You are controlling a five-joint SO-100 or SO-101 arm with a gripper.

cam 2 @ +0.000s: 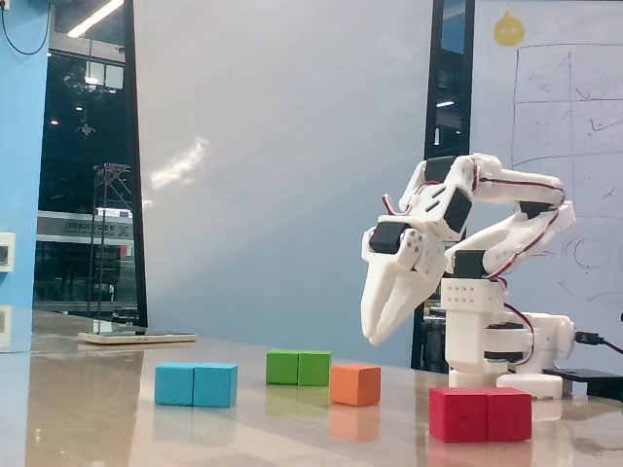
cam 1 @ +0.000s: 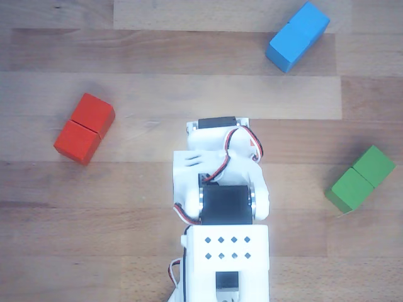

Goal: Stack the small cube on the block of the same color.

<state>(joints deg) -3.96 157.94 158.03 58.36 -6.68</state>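
The small orange cube (cam 2: 354, 384) sits on the table in the fixed view, between the green and red blocks. In the other view it is hidden under the arm (cam 1: 220, 189). The red two-cube block (cam 1: 84, 128) lies on the left in the other view and at the front right in the fixed view (cam 2: 480, 413). My gripper (cam 2: 374, 339) points down, hanging a little above the orange cube and slightly to its right. Its fingers meet at the tips and hold nothing.
A blue two-cube block (cam 1: 297, 36) lies at the top right of the other view and on the left in the fixed view (cam 2: 196, 384). A green two-cube block (cam 1: 361, 178) lies on the right, and at the back in the fixed view (cam 2: 299, 368). The arm's base (cam 2: 492, 341) stands behind the red block.
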